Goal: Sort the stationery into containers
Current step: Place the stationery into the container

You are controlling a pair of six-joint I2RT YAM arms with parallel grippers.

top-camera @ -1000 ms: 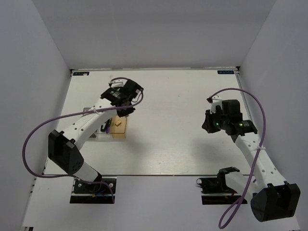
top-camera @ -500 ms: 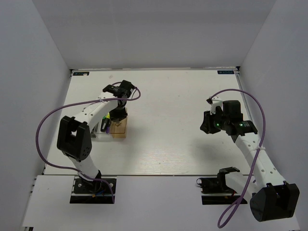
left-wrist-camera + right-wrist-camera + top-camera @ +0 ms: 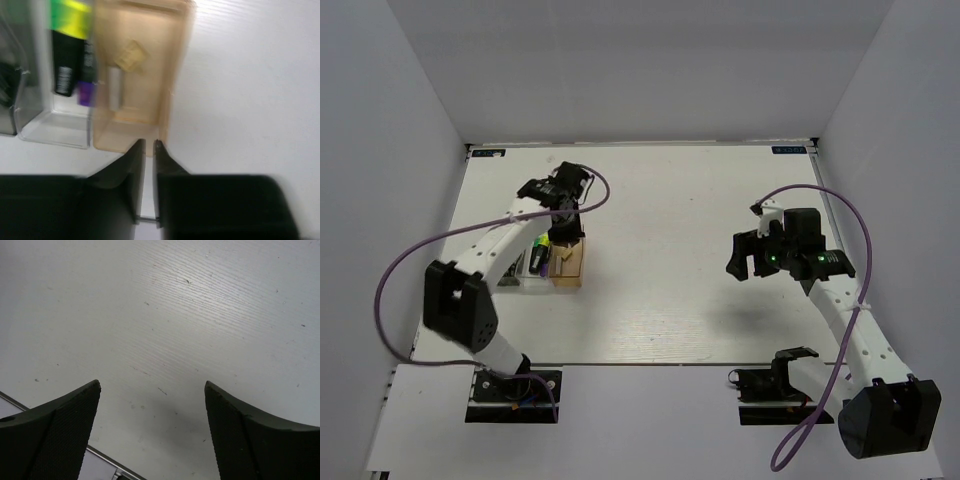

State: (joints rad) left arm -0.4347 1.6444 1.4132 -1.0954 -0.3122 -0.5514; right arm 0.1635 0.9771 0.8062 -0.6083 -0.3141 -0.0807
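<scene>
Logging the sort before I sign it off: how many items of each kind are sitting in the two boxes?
Highlighters, in the grey box: 3 (one is only a dark shape at the frame edge)
Erasers, in the tan box: 2
Total: 5

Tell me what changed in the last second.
The left gripper shifted slightly left above the boxes. Its elbow swung up, then settled back. Its fingers are together and hold nothing. The right gripper opened in place. The tan box and the grey box stayed put; a small grey-white block is new in the tan box.
</scene>
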